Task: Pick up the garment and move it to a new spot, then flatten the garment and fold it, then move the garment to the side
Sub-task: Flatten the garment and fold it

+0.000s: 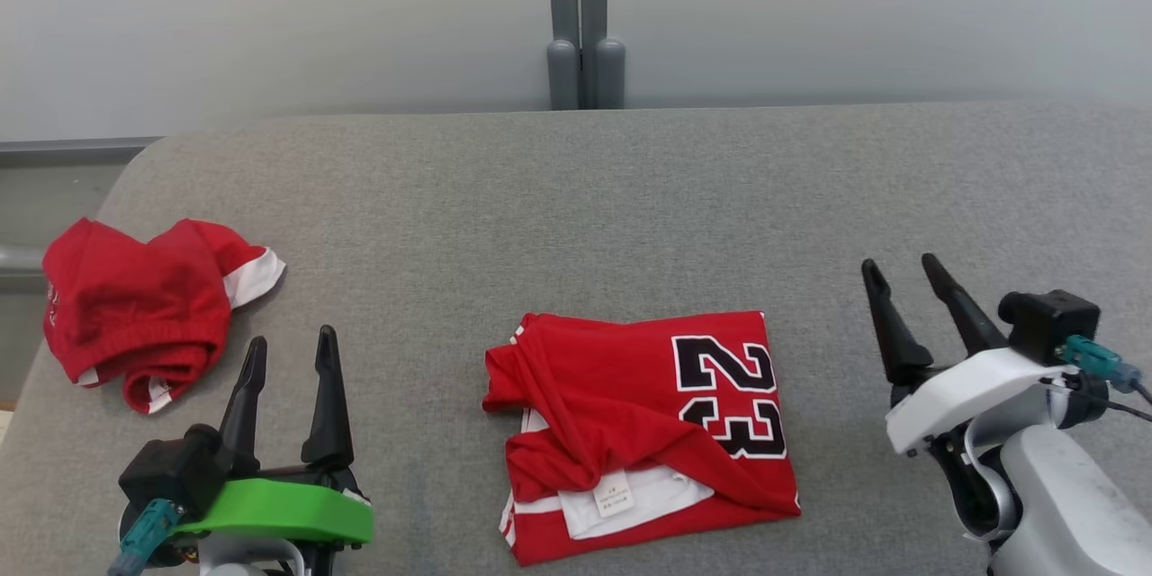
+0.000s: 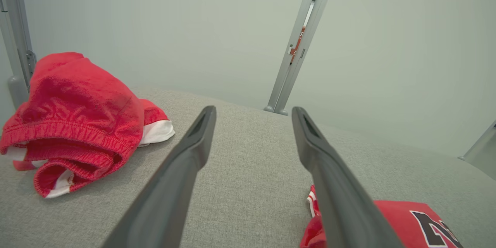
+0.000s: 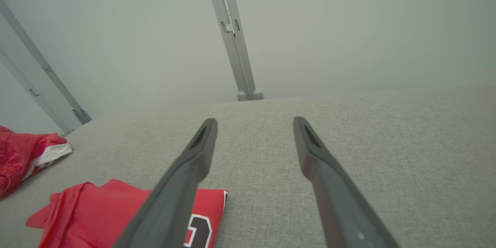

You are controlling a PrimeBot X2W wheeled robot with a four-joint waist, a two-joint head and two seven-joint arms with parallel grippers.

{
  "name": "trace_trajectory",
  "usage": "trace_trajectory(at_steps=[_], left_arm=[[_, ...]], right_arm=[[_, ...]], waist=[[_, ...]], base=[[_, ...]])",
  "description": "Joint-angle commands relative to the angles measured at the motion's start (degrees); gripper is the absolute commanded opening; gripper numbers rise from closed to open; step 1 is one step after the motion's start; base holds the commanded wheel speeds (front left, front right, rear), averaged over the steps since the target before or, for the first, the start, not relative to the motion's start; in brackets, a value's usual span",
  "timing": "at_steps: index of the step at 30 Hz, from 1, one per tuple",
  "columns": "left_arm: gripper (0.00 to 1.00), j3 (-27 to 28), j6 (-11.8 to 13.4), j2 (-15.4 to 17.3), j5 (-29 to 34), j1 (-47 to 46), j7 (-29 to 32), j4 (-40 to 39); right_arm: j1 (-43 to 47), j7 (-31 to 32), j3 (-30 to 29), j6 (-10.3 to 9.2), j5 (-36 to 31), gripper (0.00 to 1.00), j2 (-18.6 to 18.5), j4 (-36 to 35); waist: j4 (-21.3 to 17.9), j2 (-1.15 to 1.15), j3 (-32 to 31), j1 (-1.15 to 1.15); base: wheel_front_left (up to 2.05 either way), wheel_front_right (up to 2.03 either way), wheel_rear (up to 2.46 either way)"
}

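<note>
A red jersey with a black "23", the garment (image 1: 643, 432), lies folded on the grey surface (image 1: 576, 198) near its front middle, white lining and label showing at the front. Its corner shows in the left wrist view (image 2: 410, 223) and the right wrist view (image 3: 116, 213). My left gripper (image 1: 292, 351) stands open to the left of it, apart from the cloth; in its own view the gripper (image 2: 254, 114) holds nothing. My right gripper (image 1: 900, 274) stands open to the garment's right, and nothing sits in that gripper (image 3: 254, 124) in its own view.
A second red garment with white trim (image 1: 148, 306) lies crumpled at the far left edge; that crumpled garment (image 2: 73, 124) is also left of my left fingers. A grey post (image 1: 583, 18) stands behind the surface against a pale wall.
</note>
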Motion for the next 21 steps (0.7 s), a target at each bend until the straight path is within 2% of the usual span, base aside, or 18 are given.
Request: trace_trajectory(at_steps=[1, 2, 7, 14, 21], left_arm=[[1.0, 0.17, -0.3, -0.23, 0.91, 0.86, 0.01, 0.11], [1.0, 0.22, -0.4, -0.37, 0.87, 0.93, 0.01, 0.23], [1.0, 0.52, -0.91, -1.21, 1.13, 0.77, 0.01, 0.69], [1.0, 1.12, -1.55, -1.98, 1.5, 0.31, 0.0, 1.37], [1.0, 1.49, -2.2, -2.52, 1.99, -0.16, 0.01, 2.06]], right_arm=[[-0.23, 0.73, 0.46, 0.03, -1.75, 0.31, 0.68, 0.42], [-0.47, 1.46, 0.92, 0.03, -2.47, 0.0, 1.11, 0.71], [-1.73, 9.52, 7.25, 0.02, -3.1, 0.0, 2.82, 3.74], [-3.93, 11.93, 14.06, 0.02, -0.84, 0.0, 5.83, 8.77], [-4.55, 13.4, 22.77, 0.02, 4.57, 0.0, 8.56, 12.37]], waist=[[1.37, 0.0, -0.27, 0.0], [1.89, 0.0, -0.33, 0.0], [5.06, 0.0, -0.37, 0.0], [9.63, 0.0, 0.34, 0.0], [13.01, 0.0, 0.78, 0.0]], base=[[0.0, 0.0, 0.0], [0.0, 0.0, 0.0], [0.0, 0.0, 0.0], [0.0, 0.0, 0.0], [0.0, 0.0, 0.0]])
